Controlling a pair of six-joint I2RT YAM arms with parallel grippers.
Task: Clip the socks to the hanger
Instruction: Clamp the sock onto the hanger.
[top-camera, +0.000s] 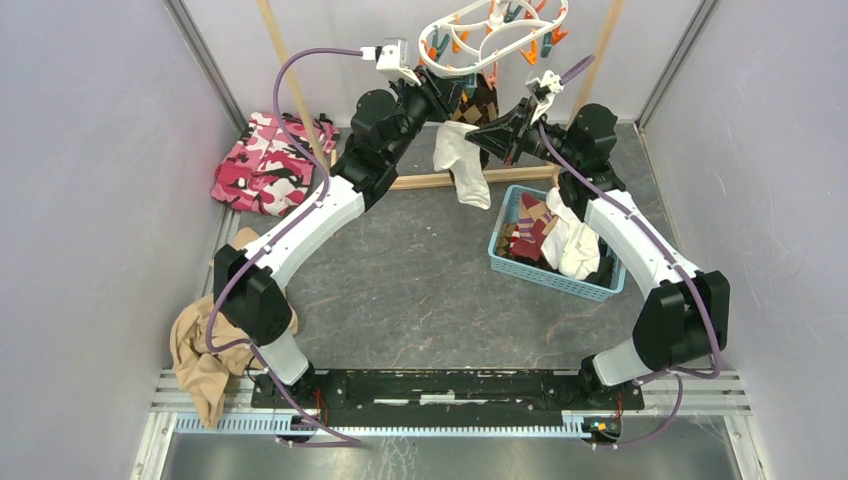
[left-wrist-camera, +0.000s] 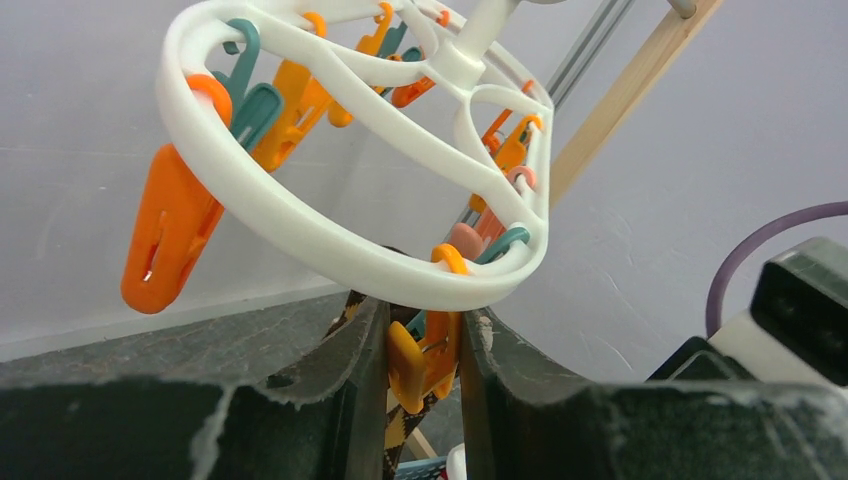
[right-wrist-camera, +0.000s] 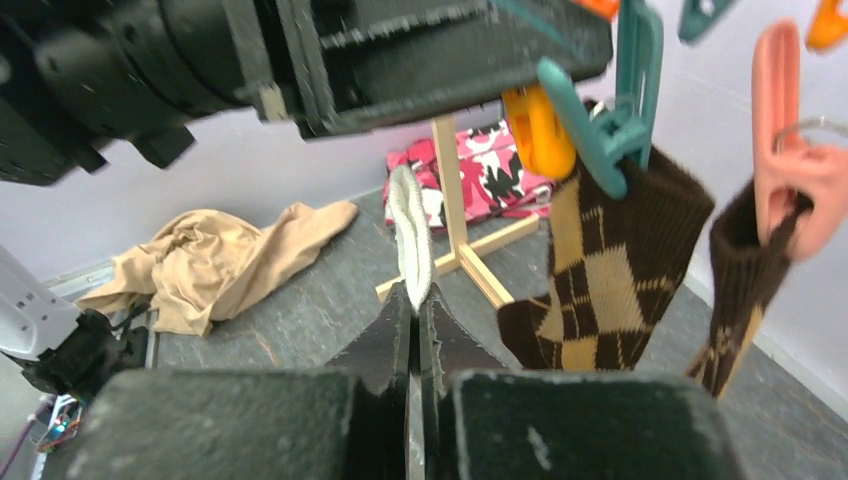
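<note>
**Two socks up, third at the pin, basket not empty**

Done so far: one argyle sock (right-wrist-camera: 600, 290) hangs from a teal pin (right-wrist-camera: 620, 110) on the hanger (left-wrist-camera: 300, 225). A second argyle sock (right-wrist-camera: 742, 270) hangs just beside it from a pink pin (right-wrist-camera: 785, 140).

In hand: the right gripper (right-wrist-camera: 415, 312) is fully closed on a white sock (right-wrist-camera: 410, 230), pinching it w/ the cuff end standing up above the fingers. In the top view the rest of the sock dangles below. The left gripper (left-wrist-camera: 425, 325) is up under the hanger rim, fingers partly closed on both sides of an orange pin (left-wrist-camera: 420, 365). It looks like it is squeezing the pin. Judging by this, the white sock is mid-step: near the pin, not yet clipped.

Left to do: more socks (top-camera: 572, 245) lie in the blue basket (top-camera: 560, 283) by the right arm, incl. white and patterned ones. So the task is probably under halfway.

Hard to tell:
- Whether the orange pin's mouth is actually open; the fingers cover it.
- The gap btwn sock cuff and pin.
- How many socks are in the basket; they overlap.
- The hanger's far side is cut off in the top view, so other clipped socks can't be ruled out.
</note>
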